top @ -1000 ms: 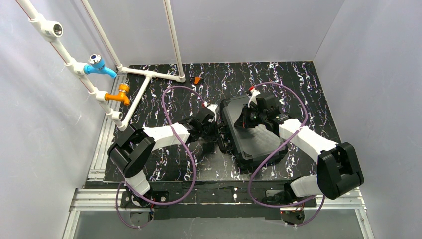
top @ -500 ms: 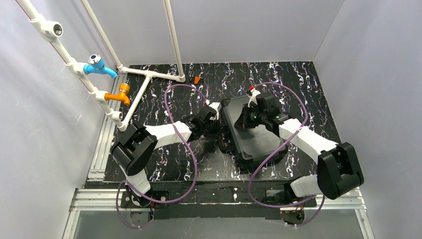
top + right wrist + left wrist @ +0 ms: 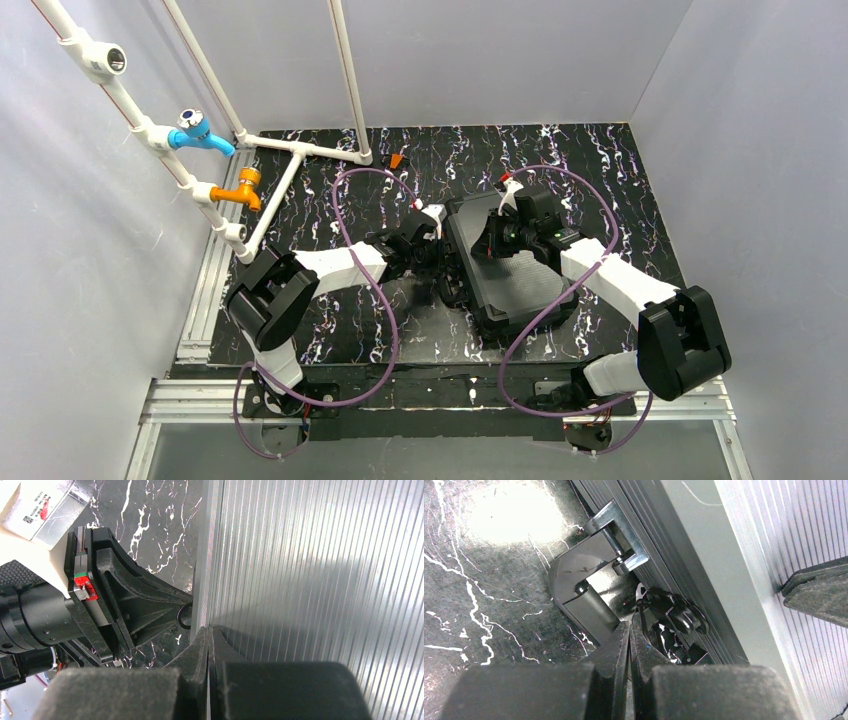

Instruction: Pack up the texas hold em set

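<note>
The poker set's case [image 3: 515, 280] is a dark ribbed metal box lying closed on the black marbled table. My left gripper [image 3: 437, 260] is shut and empty at the case's left side. In the left wrist view its tips [image 3: 630, 630] sit right by a black latch [image 3: 594, 575] on the case's side wall [image 3: 704, 555]. My right gripper [image 3: 492, 243] is shut and rests tip-down on the ribbed lid [image 3: 310, 570] near its left edge; its tips [image 3: 208, 632] show in the right wrist view. No chips or cards are in view.
A white pipe frame [image 3: 290, 150] with a blue valve [image 3: 195, 128] and an orange valve [image 3: 243, 187] stands at the back left. A small orange piece [image 3: 397, 160] lies at the back. Purple cables [image 3: 370, 290] loop over the table beside both arms.
My left gripper has edged a little away from me along the case's left side. The right arm and the case have not moved.
</note>
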